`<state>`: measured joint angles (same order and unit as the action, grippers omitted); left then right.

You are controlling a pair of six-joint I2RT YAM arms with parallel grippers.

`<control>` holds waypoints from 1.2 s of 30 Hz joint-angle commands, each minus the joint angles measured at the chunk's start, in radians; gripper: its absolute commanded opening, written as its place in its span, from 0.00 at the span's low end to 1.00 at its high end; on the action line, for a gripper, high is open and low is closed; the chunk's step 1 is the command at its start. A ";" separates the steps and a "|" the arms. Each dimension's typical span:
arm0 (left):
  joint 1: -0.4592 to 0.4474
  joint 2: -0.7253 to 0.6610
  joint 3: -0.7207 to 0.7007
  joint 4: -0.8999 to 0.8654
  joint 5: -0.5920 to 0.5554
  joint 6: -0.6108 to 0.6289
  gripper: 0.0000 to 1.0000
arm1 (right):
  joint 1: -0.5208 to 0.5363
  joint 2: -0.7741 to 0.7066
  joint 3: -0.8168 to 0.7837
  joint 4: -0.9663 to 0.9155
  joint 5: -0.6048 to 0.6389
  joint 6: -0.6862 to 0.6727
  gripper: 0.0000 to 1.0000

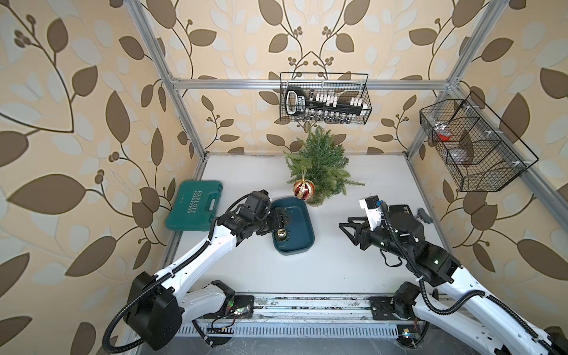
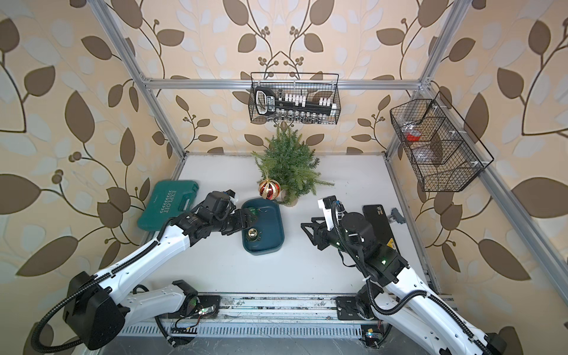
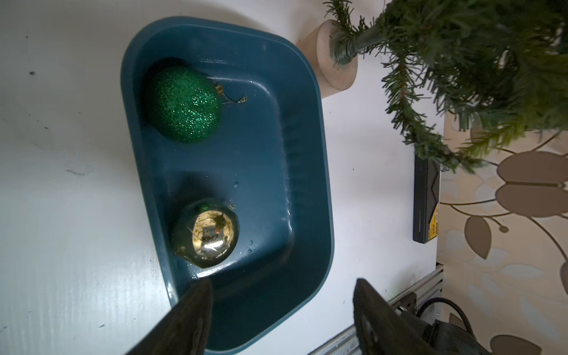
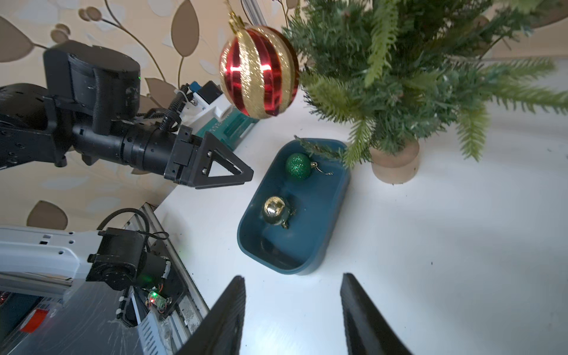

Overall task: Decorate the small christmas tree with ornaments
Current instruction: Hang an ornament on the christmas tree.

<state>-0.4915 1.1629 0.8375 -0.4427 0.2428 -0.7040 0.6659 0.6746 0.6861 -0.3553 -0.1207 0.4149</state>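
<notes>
Black fingertips of the left gripper (image 3: pixel 282 282) sit closest to the lens, spread apart with nothing between them, poised over the near end of the blue tray (image 3: pixel 261 147). Inside that tray the gold bauble (image 3: pixel 206 233) lies against the wall nearest those tips, and the glittery green bauble (image 3: pixel 183 104) rests at the far end. The red-and-gold bauble (image 4: pixel 259 72) already hangs from a low branch just past the tray's far rim, and the small christmas tree (image 1: pixel 319 159) stands just beside the tray's far corner. The right gripper (image 4: pixel 292 276), likewise spread and empty, hovers well apart from the tray. The risks, as I judge them: the gold ball looks slick and round, so a pinch off its middle could squirt it along the tray wall or shove the light tray. A careless lift out of the tray could knock the hanging red bauble off its branch or tip the tree.
</notes>
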 commanded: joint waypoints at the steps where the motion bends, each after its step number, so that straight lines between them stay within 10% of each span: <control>1: -0.002 0.042 0.025 0.042 -0.082 0.024 0.77 | 0.003 -0.006 -0.035 0.027 0.032 0.036 0.49; 36: -0.002 0.401 0.132 0.209 -0.305 0.148 0.81 | 0.001 -0.030 -0.123 0.076 0.081 0.062 0.48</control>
<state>-0.4915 1.5486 0.9527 -0.2562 -0.0380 -0.5629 0.6655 0.6483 0.5781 -0.3012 -0.0509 0.4686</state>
